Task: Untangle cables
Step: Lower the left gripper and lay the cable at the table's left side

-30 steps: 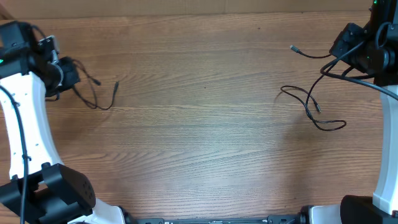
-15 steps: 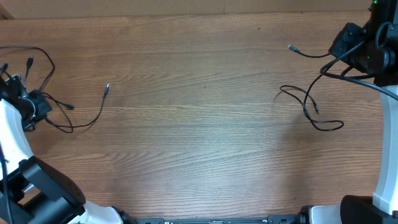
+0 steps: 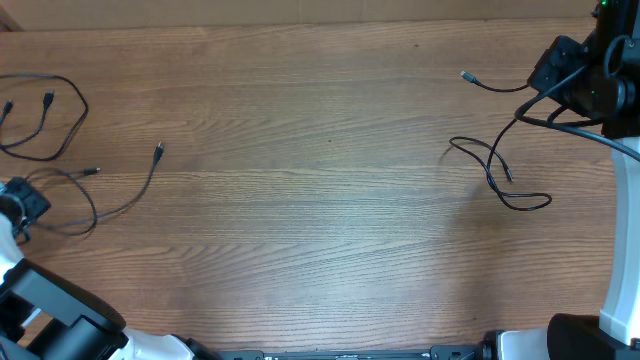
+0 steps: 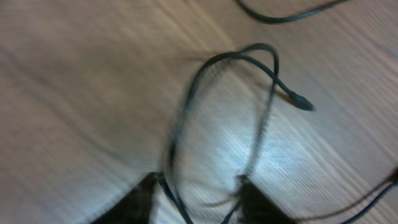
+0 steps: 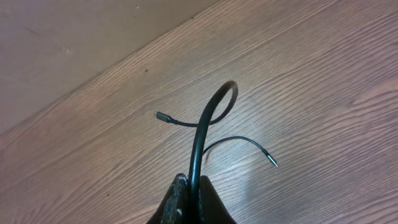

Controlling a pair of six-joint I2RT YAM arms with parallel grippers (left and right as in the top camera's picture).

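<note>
Wood-grained brown tabletop carries thin black cables in two groups. At the far right, the right gripper is pinched closed on one thin black cord, which arcs out to a small plug tip. Slack black loops lie on the wood just nearer. At the left edge, the left gripper looks parted, though its wrist view is blurred, with a curved cord loop lying across the gap. Other black strands rest farther back.

Thin blk cables, loose, L+R sides
</note>
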